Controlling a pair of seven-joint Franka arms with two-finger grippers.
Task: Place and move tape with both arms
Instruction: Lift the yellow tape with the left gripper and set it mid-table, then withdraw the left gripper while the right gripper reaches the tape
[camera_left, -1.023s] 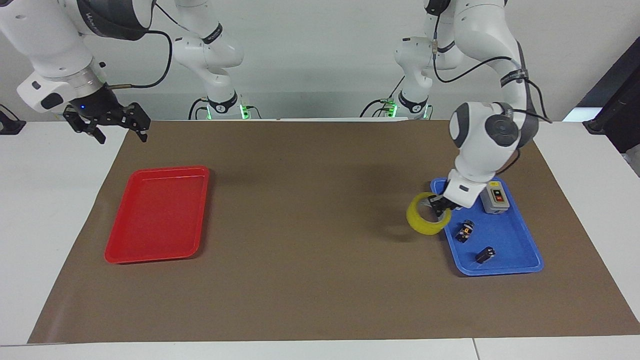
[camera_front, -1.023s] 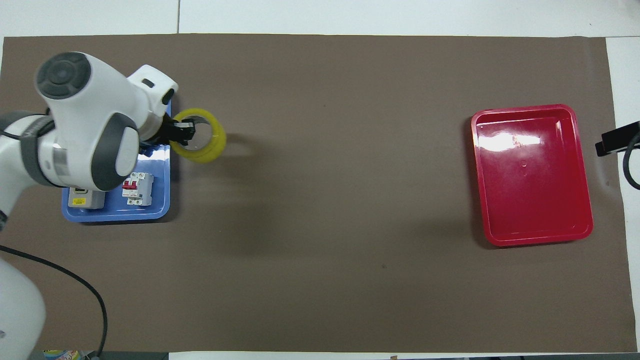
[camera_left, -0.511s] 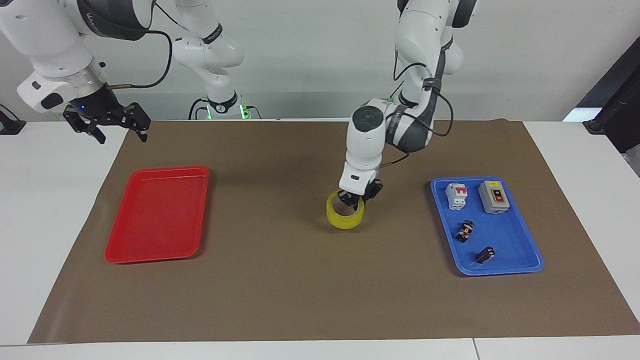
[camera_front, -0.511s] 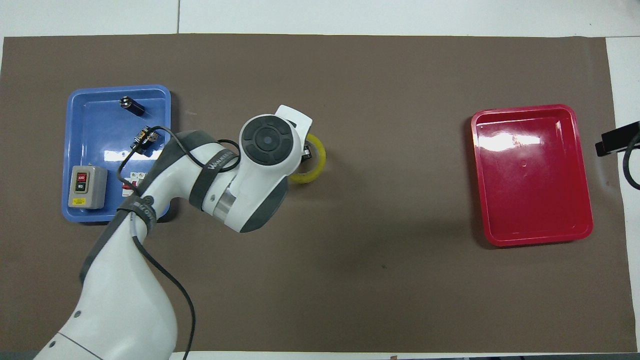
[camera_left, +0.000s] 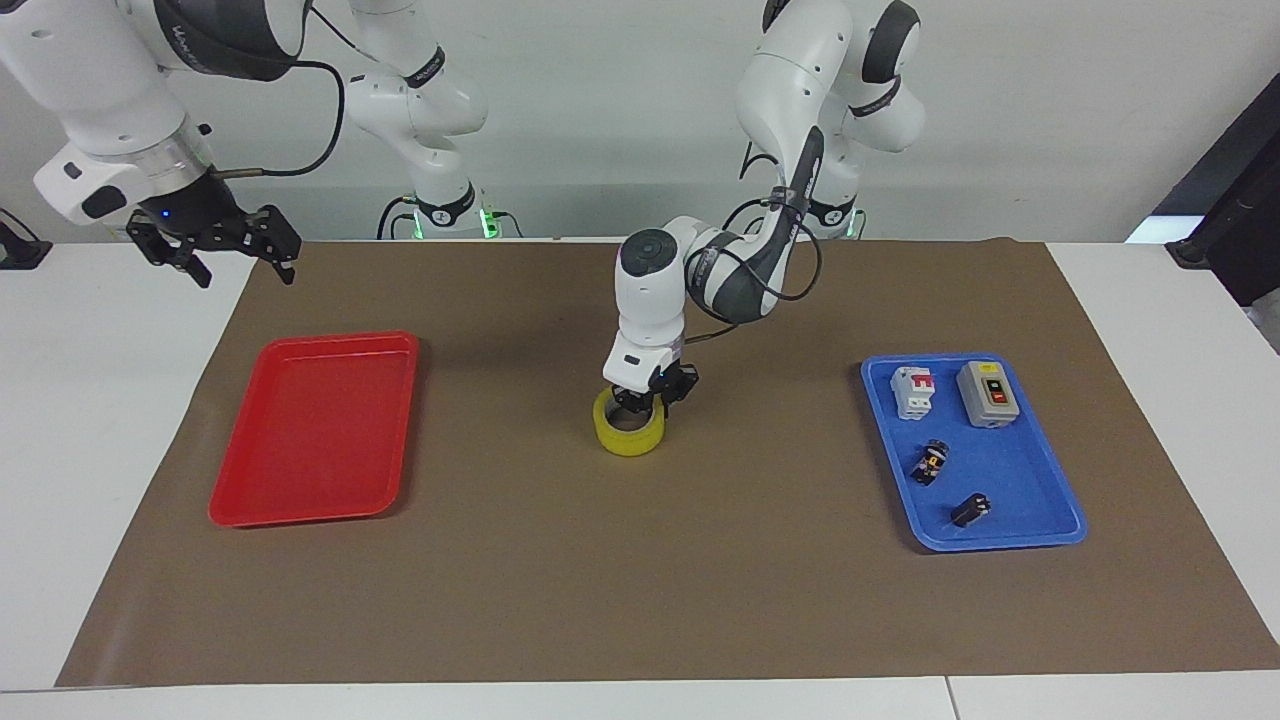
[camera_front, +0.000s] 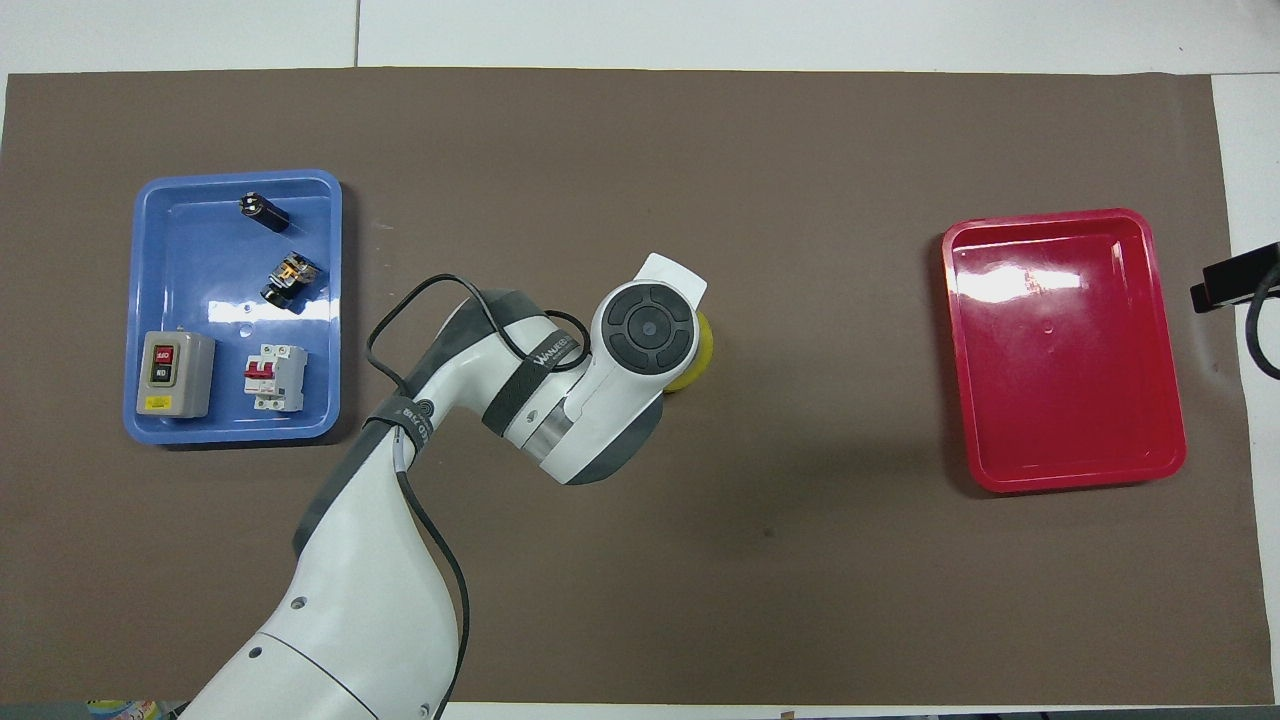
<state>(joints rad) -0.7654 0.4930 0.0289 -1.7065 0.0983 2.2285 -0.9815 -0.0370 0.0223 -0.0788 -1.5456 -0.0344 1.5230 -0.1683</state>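
The yellow tape roll (camera_left: 629, 434) lies flat and low at the middle of the brown mat; I cannot tell whether it rests on the mat. My left gripper (camera_left: 648, 398) reaches down from above and is shut on the roll's wall on the side nearer to the blue tray. In the overhead view the left wrist covers the roll, and only a yellow sliver (camera_front: 702, 352) shows. My right gripper (camera_left: 215, 248) waits, open and empty, in the air by the middle of the mat's edge at the right arm's end.
An empty red tray (camera_left: 320, 420) (camera_front: 1065, 350) sits toward the right arm's end. A blue tray (camera_left: 1010, 480) (camera_front: 200, 290) toward the left arm's end holds a grey switch box (camera_left: 988, 393), a white breaker (camera_left: 912, 391) and two small black parts (camera_left: 930, 462).
My left arm has carried the tape from the blue tray's edge to the middle of the mat and lowered it. The right arm has not moved.
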